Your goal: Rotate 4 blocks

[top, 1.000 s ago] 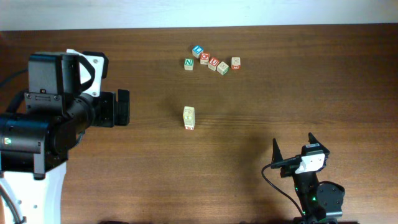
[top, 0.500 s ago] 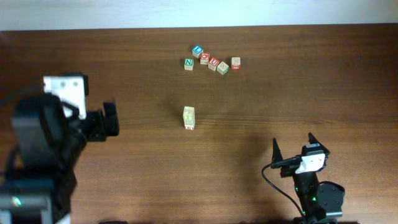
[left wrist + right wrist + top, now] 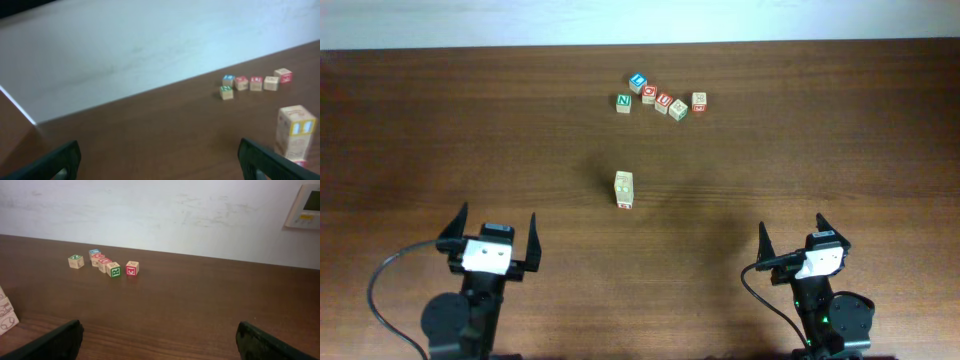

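The right arm sits parked at the near edge of the bench [image 3: 420, 120], the left is still settling toward it, and neither holds anything. The left jaws [image 3: 488, 243] stand wide, their 2 dark tips framing empty wood in the left wrist view, and the right jaws [image 3: 790, 243] are spread just as wide, also with nothing between them.

Ahead of both, between the 2 arms and within reach, stands a pale stack of blocks [image 3: 624, 189]. From above it reads as 1 small tower with a red-edged piece at its foot. How many blocks it holds I cannot tell. In the left wrist view it rises ahead and to the right of the left jaws; in the right wrist view only its edge shows, far left.

Farther off still, a loose row of lettered cubes [image 3: 660, 98] lies near the far side, the green N at its left end.

My read: both arms are open, only the right is parked while the left is still moving, and the stack sits central so either arm could reach it
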Tool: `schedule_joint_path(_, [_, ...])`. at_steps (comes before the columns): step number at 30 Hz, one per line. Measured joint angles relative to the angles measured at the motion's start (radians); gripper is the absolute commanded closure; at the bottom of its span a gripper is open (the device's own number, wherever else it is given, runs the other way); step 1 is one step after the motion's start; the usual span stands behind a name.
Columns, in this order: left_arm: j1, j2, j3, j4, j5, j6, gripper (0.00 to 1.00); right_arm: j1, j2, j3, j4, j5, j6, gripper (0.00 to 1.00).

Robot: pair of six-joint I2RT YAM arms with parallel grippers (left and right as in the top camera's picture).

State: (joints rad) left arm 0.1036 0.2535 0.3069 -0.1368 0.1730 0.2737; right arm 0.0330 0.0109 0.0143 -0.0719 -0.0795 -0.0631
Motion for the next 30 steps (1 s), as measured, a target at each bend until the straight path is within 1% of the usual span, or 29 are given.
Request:
schedule_joint_path(1, [0.000,-0.041,-0.058,0.032,-0.009,0.020,0.01,0.000,0.000,0.000,0.000,0.000,0.000,0.02])
schedule_joint_path(4, [0.000,-0.092,-0.135,0.098,-0.023,0.042,0.01,0.000,0.000,0.000,0.000,0.000,0.000,0.02])
schedule_joint_path(5, [0.000,-0.130,-0.189,0.118,-0.028,0.053,0.01,0.000,0.000,0.000,0.000,0.000,0.000,0.02])
schedule_joint_path(8, [0.000,-0.189,-0.256,0.128,-0.042,0.066,0.01,0.000,0.000,0.000,0.000,0.000,0.001,0.02])
schedule_joint_path(10, [0.000,-0.226,-0.284,0.105,-0.051,0.071,0.01,0.000,0.000,0.000,0.000,0.000,0.000,0.02])
schedule_joint_path(13, [0.000,-0.237,-0.290,0.063,-0.061,0.075,0.01,0.000,0.000,0.000,0.000,0.000,0.000,0.02])
schedule_joint_path(30, [0.000,-0.237,-0.290,0.063,-0.076,0.075,0.01,0.000,0.000,0.000,0.000,0.000,0.000,0.02])
